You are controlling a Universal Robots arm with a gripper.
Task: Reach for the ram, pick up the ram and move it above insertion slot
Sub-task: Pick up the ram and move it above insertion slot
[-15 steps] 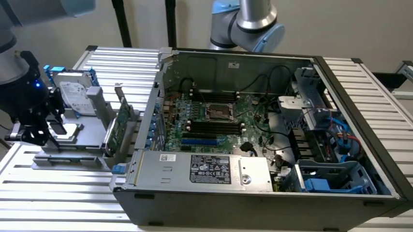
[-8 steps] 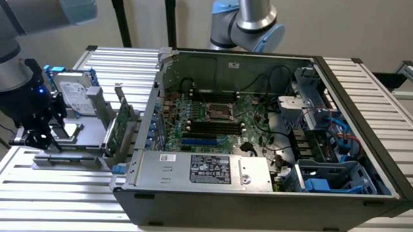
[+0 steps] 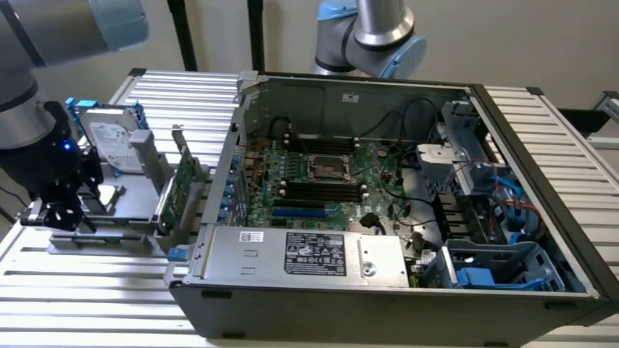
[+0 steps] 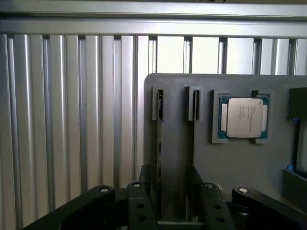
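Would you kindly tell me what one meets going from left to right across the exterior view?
Tool → hard drive → green card with metal bracket → motherboard → blue plastic cage.

table (image 4: pixel 57 124) ribbed bare metal, satin; holder (image 4: pixel 230 163) matt grey plastic; processor (image 4: pixel 244 117) smooth silver metal; hand (image 4: pixel 169 173) matt black

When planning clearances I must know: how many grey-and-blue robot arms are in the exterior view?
2. One grey robot arm with pale blue joint caps stands at the exterior view's left; the other rises behind the open black computer case.
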